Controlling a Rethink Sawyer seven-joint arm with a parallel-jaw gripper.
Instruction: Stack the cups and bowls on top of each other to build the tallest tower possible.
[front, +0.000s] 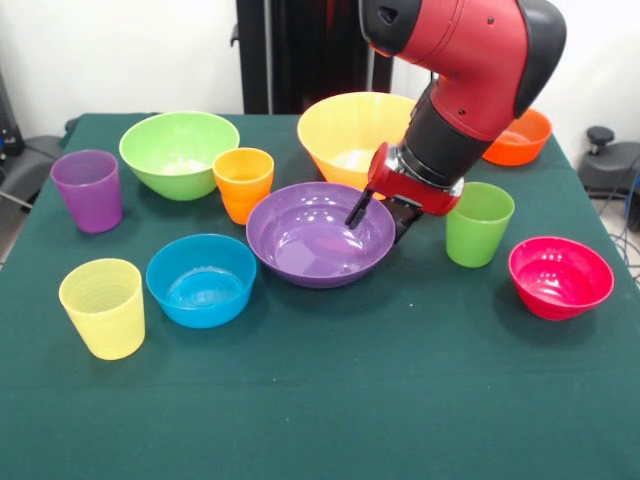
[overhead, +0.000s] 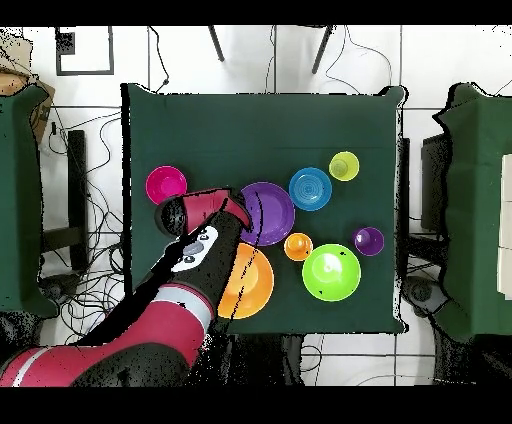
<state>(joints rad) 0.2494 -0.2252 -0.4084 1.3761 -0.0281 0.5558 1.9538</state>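
Nothing is stacked; every piece stands alone on the green table. My gripper is open, with one finger inside the wide purple bowl and the other outside its right rim. From above, the gripper is at the purple bowl's left edge. The large orange-yellow bowl stands just behind, partly covered by my arm, and also shows in the overhead view. The green cup stands right of the gripper. The orange cup is left of the purple bowl.
Light green bowl and purple cup stand at the back left. Blue bowl and pale yellow cup are at the front left. Pink-red bowl is at the right, orange-red bowl behind my arm.
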